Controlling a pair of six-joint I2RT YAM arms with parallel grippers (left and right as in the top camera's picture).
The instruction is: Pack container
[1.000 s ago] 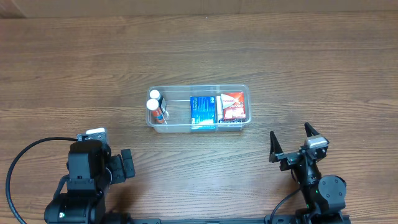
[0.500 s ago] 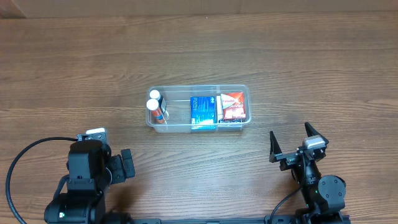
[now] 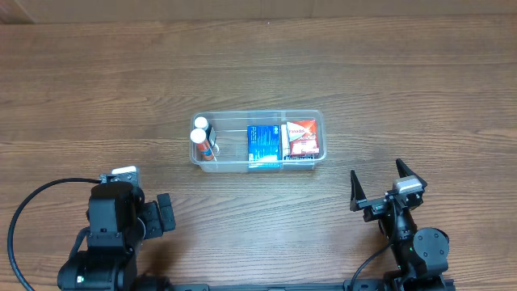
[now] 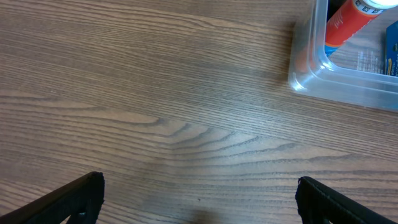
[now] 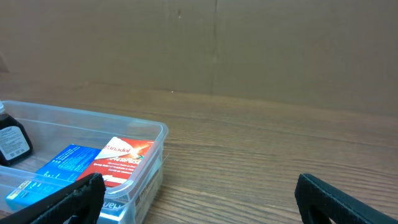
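Now the container [image 3: 322, 133] sits on the table [image 3: 420, 81], holding a blue box [image 3: 263, 142], a red box [image 3: 301, 138] and what look like two capped bottles [image 3: 199, 136]. The left gripper [image 4: 199, 186] and right gripper [image 3: 377, 186] are both spread wide, empty.

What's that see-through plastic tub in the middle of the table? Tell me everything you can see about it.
The container is a clear plastic rectangular bin with rounded corners and a rim, flat on the wooden table. Inside, two white-capped bottles stand at its left end, a blue box sits midway and a red-and-white box at its right end. Nothing else touches it.
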